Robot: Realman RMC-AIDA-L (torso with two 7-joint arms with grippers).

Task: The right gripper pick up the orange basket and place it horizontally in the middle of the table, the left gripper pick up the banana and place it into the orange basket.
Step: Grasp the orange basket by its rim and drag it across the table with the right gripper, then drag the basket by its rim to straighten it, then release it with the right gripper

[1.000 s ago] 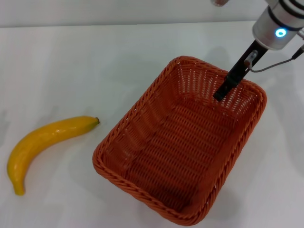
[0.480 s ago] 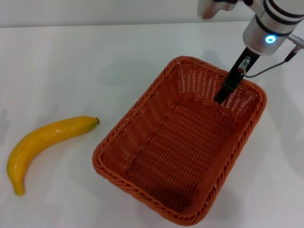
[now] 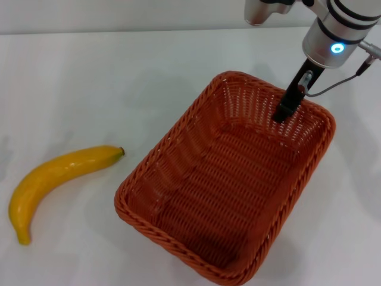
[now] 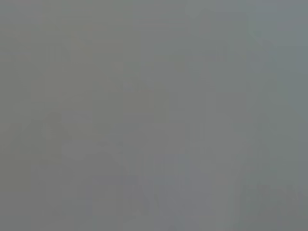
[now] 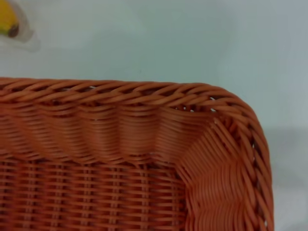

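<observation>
The orange basket [image 3: 161, 149] lies on the white table [image 3: 89, 77], right of centre, turned at an angle, with nothing in it. My right gripper [image 3: 286, 107] reaches down from the upper right into the basket, close against the inside of its far wall. The right wrist view shows one rounded corner of the orange basket [image 5: 120, 91] from close above, and the dark tip of the banana [image 5: 8, 24] at the picture's edge. The yellow banana [image 3: 56, 173] lies on the table to the left of the basket, apart from it. My left gripper is out of view, and the left wrist view is plain grey.
White tabletop surrounds the basket and the banana. A thin grey cable [image 3: 333, 83] loops beside the right arm's end, above the basket's far right corner.
The right arm's end has stayed almost in place above the basket, and its gripper has partly closed. The basket has barely shifted. The banana has not moved.
</observation>
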